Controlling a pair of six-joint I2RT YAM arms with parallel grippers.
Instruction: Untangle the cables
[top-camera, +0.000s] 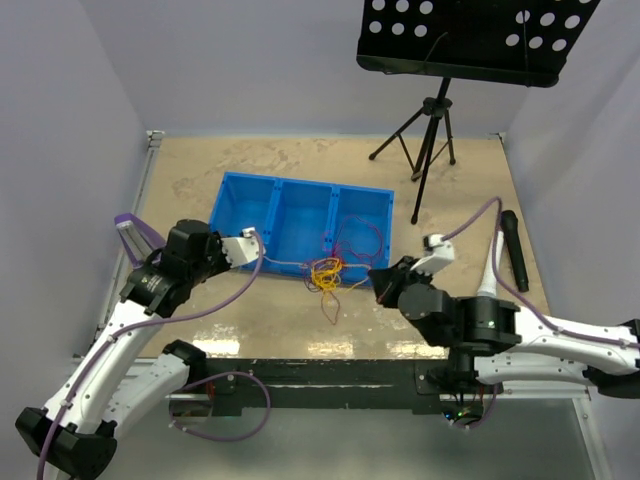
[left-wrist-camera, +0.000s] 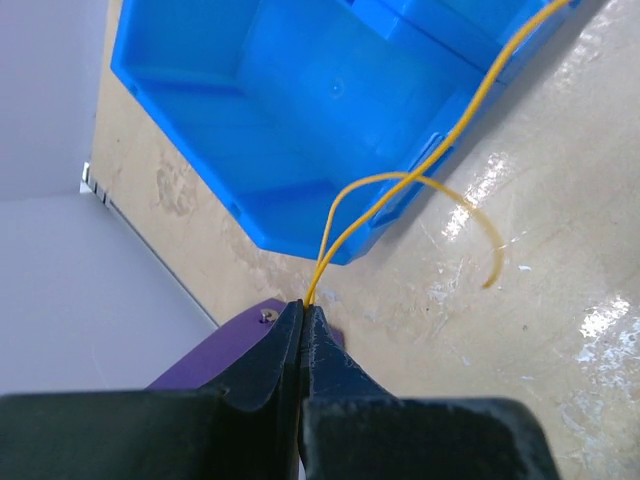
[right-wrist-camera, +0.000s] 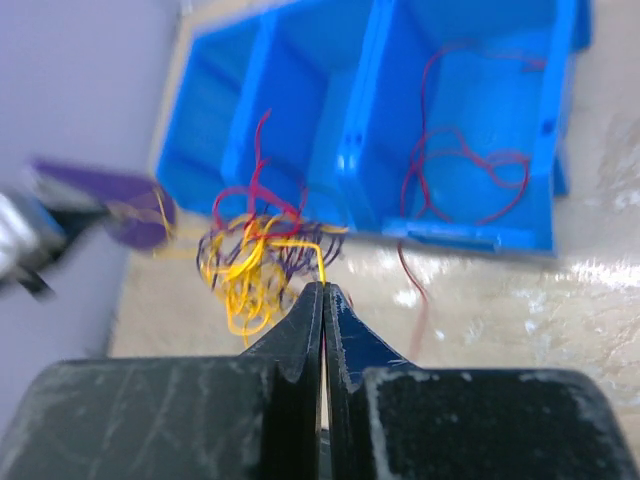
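Left gripper (left-wrist-camera: 303, 308) is clamped on a yellow wire (left-wrist-camera: 395, 177) beside the blue bin (left-wrist-camera: 300, 110) corner. Right gripper (right-wrist-camera: 322, 292) pinches a yellow strand (right-wrist-camera: 300, 243) of the cables (right-wrist-camera: 255, 260), bunched in the air over the bin's near wall. Open table (top-camera: 250, 170) lies beyond. The dark strands are blurred, possibly purple.

I see the three-compartment bin (top-camera: 250, 215) mid-table, behind both grippers. The cables (top-camera: 325, 273) hang bunched in the air over the bin's near wall. They sit between the left gripper (top-camera: 251, 236) and the right gripper (top-camera: 378, 276), with a strand running to each. A loose cable (top-camera: 358, 238) lies in the bin's right compartment. Two microphones (top-camera: 514, 250) lie near the table's right edge. A stand (top-camera: 428, 135) is behind the bin, to its right.
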